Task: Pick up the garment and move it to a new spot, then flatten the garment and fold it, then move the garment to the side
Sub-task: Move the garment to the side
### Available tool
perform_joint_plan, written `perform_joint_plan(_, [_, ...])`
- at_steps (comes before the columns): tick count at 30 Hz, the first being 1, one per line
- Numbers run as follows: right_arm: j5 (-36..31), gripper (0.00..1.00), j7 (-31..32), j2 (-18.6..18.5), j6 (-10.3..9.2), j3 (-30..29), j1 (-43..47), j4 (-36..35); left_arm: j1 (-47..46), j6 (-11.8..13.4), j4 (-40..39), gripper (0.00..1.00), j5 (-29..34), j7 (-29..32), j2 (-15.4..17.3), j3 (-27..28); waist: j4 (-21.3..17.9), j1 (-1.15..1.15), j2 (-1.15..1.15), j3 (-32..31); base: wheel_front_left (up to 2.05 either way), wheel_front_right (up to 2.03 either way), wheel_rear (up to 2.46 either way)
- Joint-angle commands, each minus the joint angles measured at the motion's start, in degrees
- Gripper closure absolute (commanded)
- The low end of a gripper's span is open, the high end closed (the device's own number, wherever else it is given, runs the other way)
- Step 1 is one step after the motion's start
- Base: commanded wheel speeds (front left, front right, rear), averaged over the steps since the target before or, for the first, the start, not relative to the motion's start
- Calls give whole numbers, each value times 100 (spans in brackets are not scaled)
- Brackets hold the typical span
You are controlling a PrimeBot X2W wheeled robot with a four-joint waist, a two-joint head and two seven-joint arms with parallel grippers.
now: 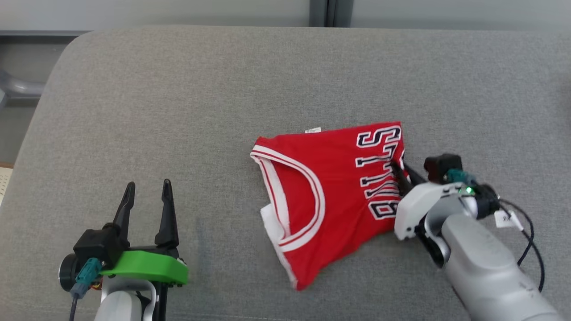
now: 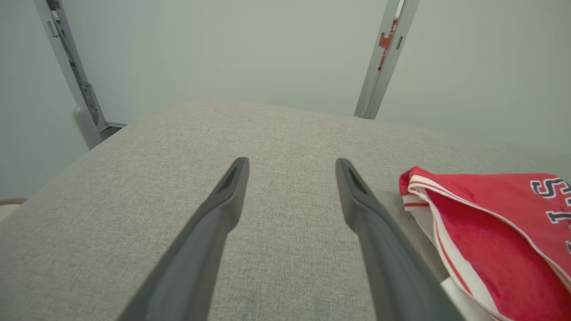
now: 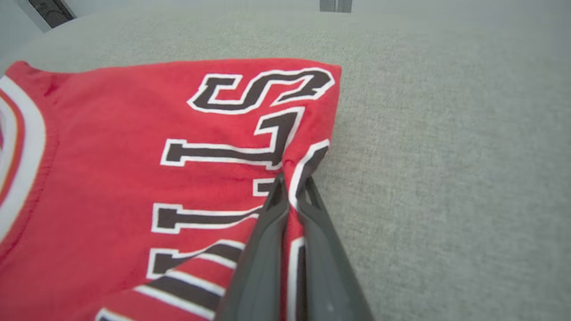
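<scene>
The garment (image 1: 330,191) is a red sleeveless jersey with white trim and dark lettering, lying folded on the grey cushion (image 1: 223,111), right of the middle. My right gripper (image 1: 398,171) is at the jersey's right edge, shut on a pinch of its fabric beside the lettering; in the right wrist view the cloth (image 3: 111,178) is squeezed between the two fingers of the right gripper (image 3: 292,185). My left gripper (image 1: 148,189) stands open at the lower left, well away from the jersey. In the left wrist view, the left gripper (image 2: 292,167) has nothing between its fingers and the jersey (image 2: 499,223) lies to their right.
The grey cushion's rounded left corner (image 1: 71,49) drops off to a floor and a grey frame post (image 2: 67,67). A pale wall (image 1: 178,11) runs behind the far edge. A dark cable (image 1: 531,240) hangs by my right wrist.
</scene>
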Motion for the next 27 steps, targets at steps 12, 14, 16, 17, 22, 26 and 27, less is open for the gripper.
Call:
perform_joint_plan(12, [350,100,605,-1707,-10,472,-1767,-969,-731,15,-420,0,49,-14,8,-233,-818,0,0,1488,0,0,0])
perform_joint_plan(14, [444,100,716,-2108,-10,468,-1967,-1236,-869,-10,-485,0,145,-14,9,-235,-953,0,0,1730,0,0,0])
perform_joint_plan(16, [560,100,819,-2426,-9,410,-2086,-1474,-973,-32,-540,0,243,-14,21,-203,-1096,0,0,1931,0,0,0])
perform_joint_plan(17, [603,100,875,-2616,-9,356,-2134,-1597,-1021,-41,-577,0,298,-14,40,-194,-1170,0,0,2025,0,0,0])
perform_joint_plan(22, [874,100,1154,-3355,-10,62,-2236,-2057,-1164,-98,-731,0,425,-14,129,-168,-1458,0,0,2294,0,0,0])
perform_joint_plan(26, [1114,100,1430,-3912,-10,-241,-2283,-2293,-1196,-125,-874,0,508,-15,181,-203,-1586,0,0,2406,0,0,0])
perform_joint_plan(27, [1190,100,1507,-4057,-9,-314,-2302,-2323,-1191,-132,-910,0,534,-15,193,-221,-1608,0,0,2433,0,0,0])
